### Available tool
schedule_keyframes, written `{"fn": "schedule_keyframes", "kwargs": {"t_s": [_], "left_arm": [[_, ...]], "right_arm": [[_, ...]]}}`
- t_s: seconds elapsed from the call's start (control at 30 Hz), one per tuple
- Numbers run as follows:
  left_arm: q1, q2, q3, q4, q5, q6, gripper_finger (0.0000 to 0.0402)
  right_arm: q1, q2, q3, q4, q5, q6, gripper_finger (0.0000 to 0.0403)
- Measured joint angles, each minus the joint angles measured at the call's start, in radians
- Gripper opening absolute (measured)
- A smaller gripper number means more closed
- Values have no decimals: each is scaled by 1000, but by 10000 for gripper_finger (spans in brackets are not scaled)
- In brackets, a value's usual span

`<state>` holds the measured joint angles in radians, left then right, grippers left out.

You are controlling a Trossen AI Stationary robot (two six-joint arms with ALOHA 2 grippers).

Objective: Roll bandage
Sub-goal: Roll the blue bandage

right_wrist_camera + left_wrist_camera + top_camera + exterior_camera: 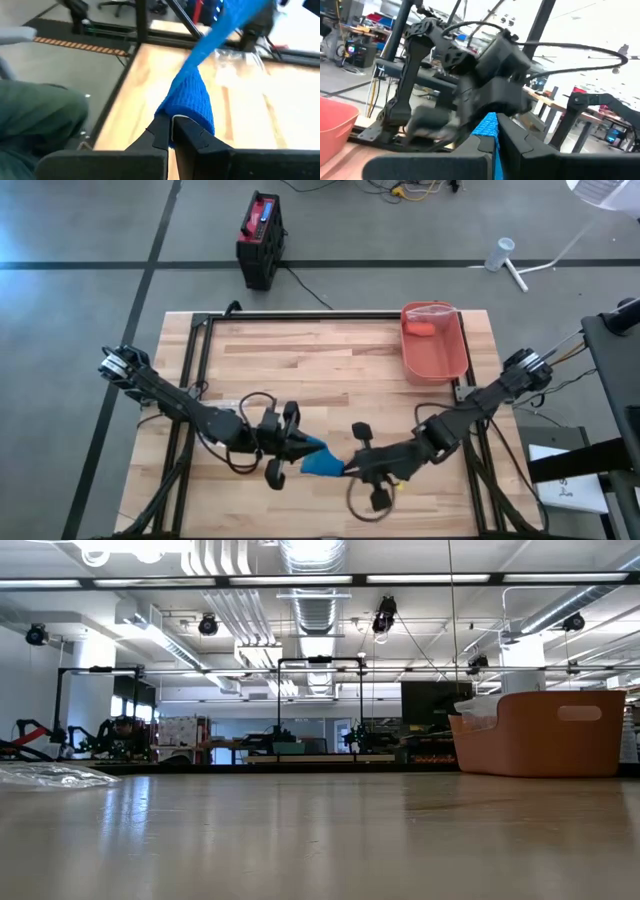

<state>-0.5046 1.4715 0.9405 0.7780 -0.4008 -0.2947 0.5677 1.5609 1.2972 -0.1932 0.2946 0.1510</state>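
Both grippers are pinching the blue bandage between them: left gripper, right gripper. Loose strip is showing, so rolling seems unfinished.

I see a light butcher-block table framed by black rails. On its far right corner sits a salmon-coloured plastic bin. In the low view, a crumpled clear plastic wrapper lies on the wood at the left.
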Motion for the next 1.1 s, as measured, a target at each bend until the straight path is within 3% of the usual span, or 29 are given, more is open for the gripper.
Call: {"fn": "schedule_keyframes", "kwargs": {"t_s": [0.3,0.6,1.1], "left_arm": [[-4,-30,1,-55,-23,21,0],[-5,-67,1,-200,-90,12,0],[-46,-146,28,-268,-10,5,0]], "right_arm": [[-3,40,-1,19,-15,3,3],[56,11,3,131,-15,-108,3],[41,3,3,35,49,-39,3]]}}
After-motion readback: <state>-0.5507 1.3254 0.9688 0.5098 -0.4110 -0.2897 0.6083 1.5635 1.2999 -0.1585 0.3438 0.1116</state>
